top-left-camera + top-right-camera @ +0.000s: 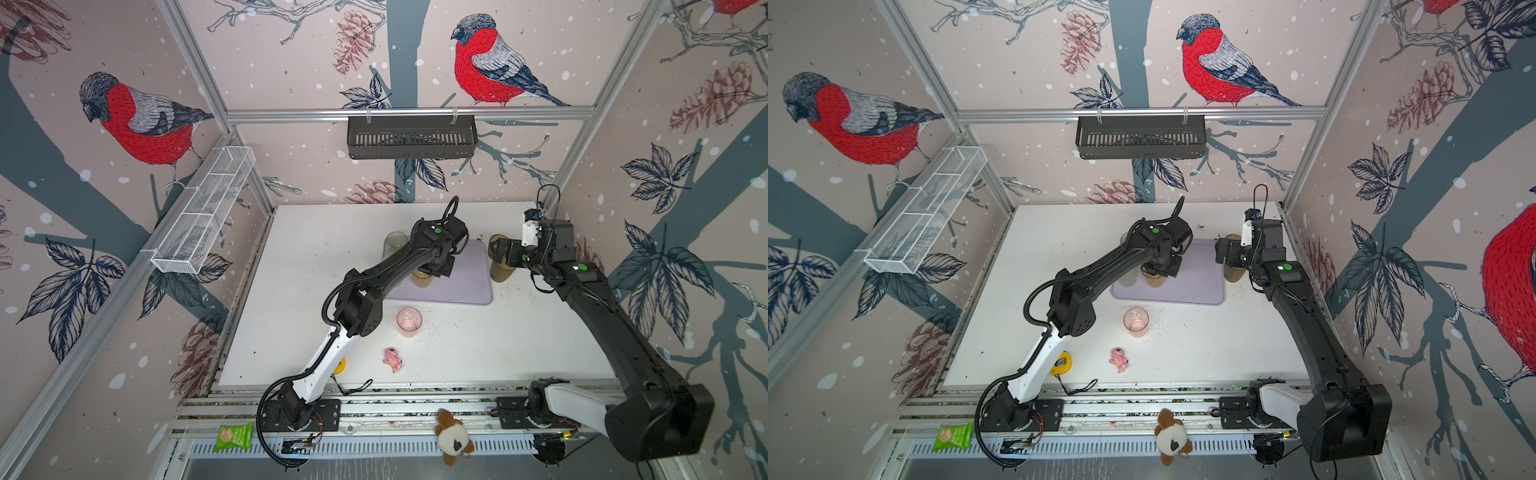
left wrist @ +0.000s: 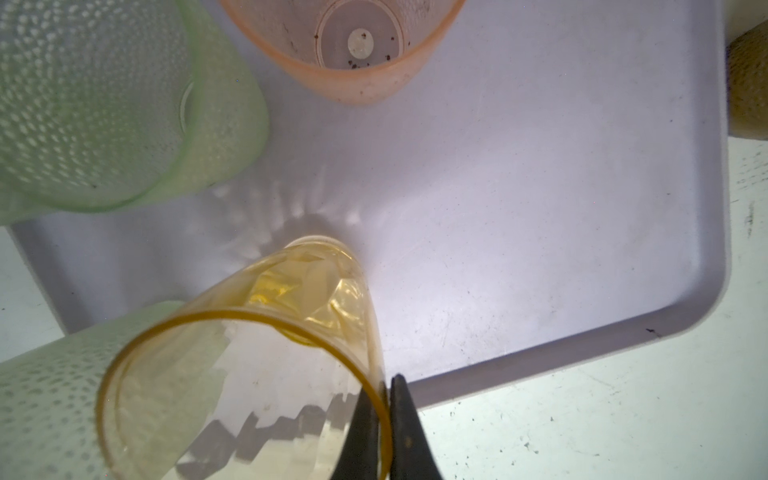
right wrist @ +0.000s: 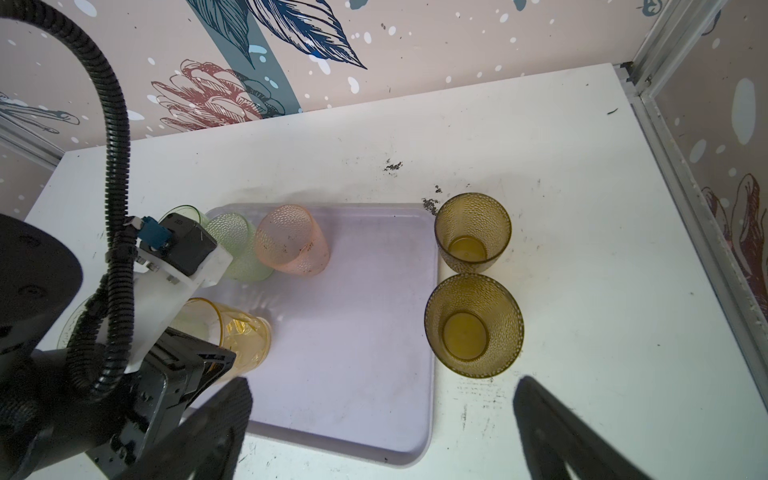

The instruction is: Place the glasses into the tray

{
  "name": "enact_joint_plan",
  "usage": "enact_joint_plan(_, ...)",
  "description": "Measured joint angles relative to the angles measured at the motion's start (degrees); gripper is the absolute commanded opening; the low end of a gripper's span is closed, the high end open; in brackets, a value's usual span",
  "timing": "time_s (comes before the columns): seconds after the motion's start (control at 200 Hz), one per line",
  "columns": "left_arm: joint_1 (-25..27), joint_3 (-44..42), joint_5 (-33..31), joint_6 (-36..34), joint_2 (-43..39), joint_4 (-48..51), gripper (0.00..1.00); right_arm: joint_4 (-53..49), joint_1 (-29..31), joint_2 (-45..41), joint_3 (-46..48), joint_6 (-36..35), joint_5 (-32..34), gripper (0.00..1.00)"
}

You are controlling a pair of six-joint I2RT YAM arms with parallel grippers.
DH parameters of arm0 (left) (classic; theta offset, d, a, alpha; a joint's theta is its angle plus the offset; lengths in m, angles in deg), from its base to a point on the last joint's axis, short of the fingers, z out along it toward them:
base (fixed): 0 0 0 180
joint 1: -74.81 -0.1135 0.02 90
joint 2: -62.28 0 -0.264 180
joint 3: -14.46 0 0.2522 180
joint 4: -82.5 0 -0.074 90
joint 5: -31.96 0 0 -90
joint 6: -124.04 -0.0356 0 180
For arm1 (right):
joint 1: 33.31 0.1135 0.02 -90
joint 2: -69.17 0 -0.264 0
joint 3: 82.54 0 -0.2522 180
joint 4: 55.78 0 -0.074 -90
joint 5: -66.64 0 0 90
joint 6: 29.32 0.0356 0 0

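Bright, even light; wide-angle bending towards the frame edges.
Rippled glints fan across the tray (image 2: 540, 187) beside the amber glass (image 2: 257, 353); the green glass (image 2: 50, 395) at the tray's edge looks soft.

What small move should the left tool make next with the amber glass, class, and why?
Probably open the left tool and let go. It pinches the rim of the amber glass, which stands inside the tray with its base apparently resting on the floor. If the base is not quite down, lower it slightly first.
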Motion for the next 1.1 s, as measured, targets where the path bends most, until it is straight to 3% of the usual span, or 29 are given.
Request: enact_joint_plan(1.101,-0.4,0.0,-1.7,-0.4,0.3,0.1,0.0,0.0,0.0,0.7,-0.7,0.0,0.0,0.99)
